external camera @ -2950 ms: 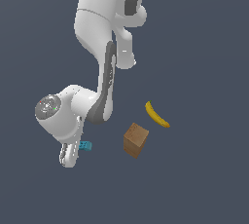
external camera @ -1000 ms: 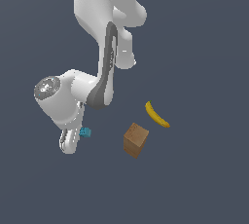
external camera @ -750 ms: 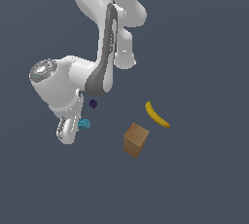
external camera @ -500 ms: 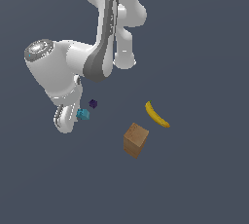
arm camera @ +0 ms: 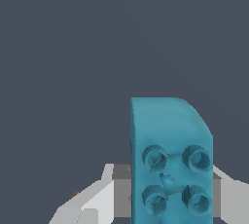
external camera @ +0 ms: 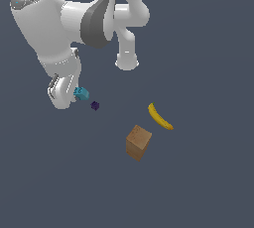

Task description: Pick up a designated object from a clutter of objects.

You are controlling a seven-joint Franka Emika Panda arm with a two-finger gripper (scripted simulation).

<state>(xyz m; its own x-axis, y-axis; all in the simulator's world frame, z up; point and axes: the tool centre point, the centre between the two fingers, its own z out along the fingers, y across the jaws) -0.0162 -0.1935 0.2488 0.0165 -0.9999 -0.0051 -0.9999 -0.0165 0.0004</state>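
Observation:
The designated object, a small teal studded brick (external camera: 81, 93), hangs in the air at the tip of my gripper (external camera: 74, 94) on the exterior view's left. The wrist view shows the teal brick (arm camera: 170, 162) filling the space between my grey fingers (arm camera: 104, 196), which are shut on it, studs facing the camera. The other pieces of the clutter lie on the floor: a tiny dark purple cube (external camera: 95, 105) just beside and below the brick, a yellow banana (external camera: 159, 117) and a brown box (external camera: 138, 142) toward the exterior view's right.
The white arm (external camera: 94, 16) reaches in from the top of the exterior view, its base (external camera: 127, 61) standing behind the objects. Plain dark grey floor (external camera: 198, 187) surrounds everything.
The arm has risen and carried the teal brick up off the floor. The purple cube, hidden before by the arm, now shows below the brick. Banana and box have not moved.

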